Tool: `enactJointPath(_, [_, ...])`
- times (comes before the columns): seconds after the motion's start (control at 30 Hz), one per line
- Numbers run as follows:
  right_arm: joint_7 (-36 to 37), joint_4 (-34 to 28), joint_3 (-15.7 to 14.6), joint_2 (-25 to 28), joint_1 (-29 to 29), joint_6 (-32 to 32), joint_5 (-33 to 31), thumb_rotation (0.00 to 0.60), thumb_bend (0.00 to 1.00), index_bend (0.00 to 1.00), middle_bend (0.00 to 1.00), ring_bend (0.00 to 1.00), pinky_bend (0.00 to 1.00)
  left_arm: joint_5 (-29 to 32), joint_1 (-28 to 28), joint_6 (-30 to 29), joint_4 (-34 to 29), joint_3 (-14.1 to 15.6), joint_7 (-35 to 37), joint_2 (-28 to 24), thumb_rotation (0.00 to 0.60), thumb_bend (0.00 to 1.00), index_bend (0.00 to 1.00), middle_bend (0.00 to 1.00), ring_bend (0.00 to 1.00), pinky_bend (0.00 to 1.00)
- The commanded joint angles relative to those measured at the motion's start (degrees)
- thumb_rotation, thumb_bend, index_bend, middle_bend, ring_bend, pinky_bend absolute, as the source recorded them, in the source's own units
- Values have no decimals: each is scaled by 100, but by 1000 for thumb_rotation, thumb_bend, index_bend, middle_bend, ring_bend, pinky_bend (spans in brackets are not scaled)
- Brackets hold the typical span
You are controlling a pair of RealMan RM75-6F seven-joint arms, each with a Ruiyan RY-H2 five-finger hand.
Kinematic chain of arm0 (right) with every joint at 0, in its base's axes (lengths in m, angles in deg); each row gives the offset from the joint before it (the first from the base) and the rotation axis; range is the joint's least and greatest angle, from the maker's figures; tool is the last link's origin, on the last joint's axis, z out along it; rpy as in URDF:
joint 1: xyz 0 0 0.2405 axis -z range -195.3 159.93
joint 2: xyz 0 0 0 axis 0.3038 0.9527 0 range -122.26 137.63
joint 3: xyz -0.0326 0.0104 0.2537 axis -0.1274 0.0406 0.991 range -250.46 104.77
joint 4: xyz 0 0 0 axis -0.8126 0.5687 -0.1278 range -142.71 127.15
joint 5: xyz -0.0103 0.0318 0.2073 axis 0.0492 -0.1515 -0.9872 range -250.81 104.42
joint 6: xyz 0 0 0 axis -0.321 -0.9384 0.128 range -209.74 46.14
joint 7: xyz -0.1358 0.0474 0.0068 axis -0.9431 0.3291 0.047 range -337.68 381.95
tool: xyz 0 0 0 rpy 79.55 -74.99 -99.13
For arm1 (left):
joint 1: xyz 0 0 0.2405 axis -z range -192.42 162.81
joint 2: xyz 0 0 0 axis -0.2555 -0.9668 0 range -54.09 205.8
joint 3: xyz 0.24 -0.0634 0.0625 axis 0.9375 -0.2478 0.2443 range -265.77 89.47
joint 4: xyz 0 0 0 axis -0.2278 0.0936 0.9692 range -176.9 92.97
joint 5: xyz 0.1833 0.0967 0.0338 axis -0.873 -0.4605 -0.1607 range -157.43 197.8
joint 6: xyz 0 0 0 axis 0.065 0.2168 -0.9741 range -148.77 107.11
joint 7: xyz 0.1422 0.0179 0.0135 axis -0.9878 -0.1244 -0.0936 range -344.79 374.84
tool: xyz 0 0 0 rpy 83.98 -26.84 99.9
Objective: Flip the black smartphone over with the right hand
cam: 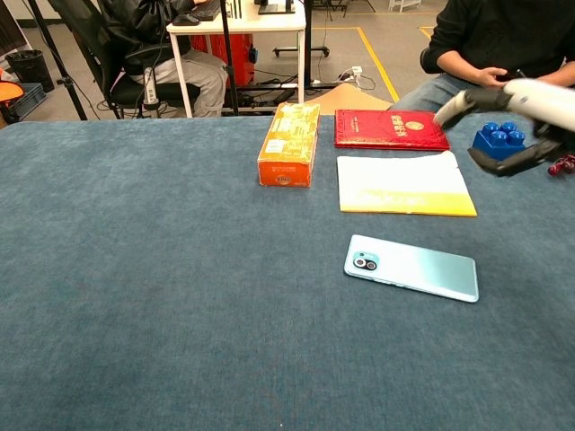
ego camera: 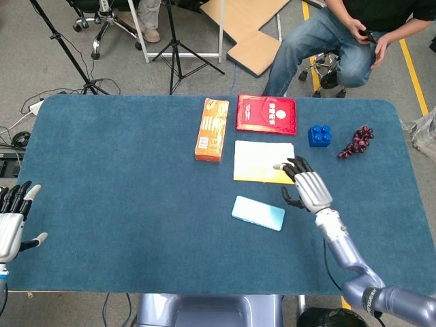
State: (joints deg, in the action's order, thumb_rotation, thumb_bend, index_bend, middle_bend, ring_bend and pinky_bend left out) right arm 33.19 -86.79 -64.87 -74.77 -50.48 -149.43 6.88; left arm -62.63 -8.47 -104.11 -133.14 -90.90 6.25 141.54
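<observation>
The smartphone (ego camera: 257,212) lies flat on the blue table with its pale teal back and camera lens up; in the chest view the smartphone (cam: 411,268) sits just below the yellow-edged paper. My right hand (ego camera: 306,187) hovers above the table to the phone's right, fingers spread and holding nothing; in the chest view the right hand (cam: 514,117) is raised high at the right edge. My left hand (ego camera: 12,221) stays at the table's near left edge, fingers apart and empty.
An orange box (ego camera: 212,129), a red booklet (ego camera: 266,113) and a white paper with a yellow edge (ego camera: 264,161) lie beyond the phone. A blue toy block (ego camera: 319,135) and a grape bunch (ego camera: 356,142) sit at the far right. A seated person (ego camera: 347,34) is behind the table.
</observation>
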Motion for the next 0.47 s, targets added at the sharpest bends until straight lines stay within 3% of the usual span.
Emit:
enactJointPath(0.03, [-297,-251,-409,536,655,-1133,893,600,0,76,23,0,0,-81,-11,-36,26,34,62,4,600,0,0,0,0,0])
enactJointPath(0.2, [-936,-1008,-651,1110,1277,-1652,805,600,0,11,0,0,0,-206,-47,-119,23,75,193,-40,600,0,0,0,0,0])
enactJointPath(0.47, [-1353,-1365,-788,1382,1903,-2146,603,600,0,0,0,0,0,-357,-113,-228,-67,142,364,-166,600,0,0,0,0,0])
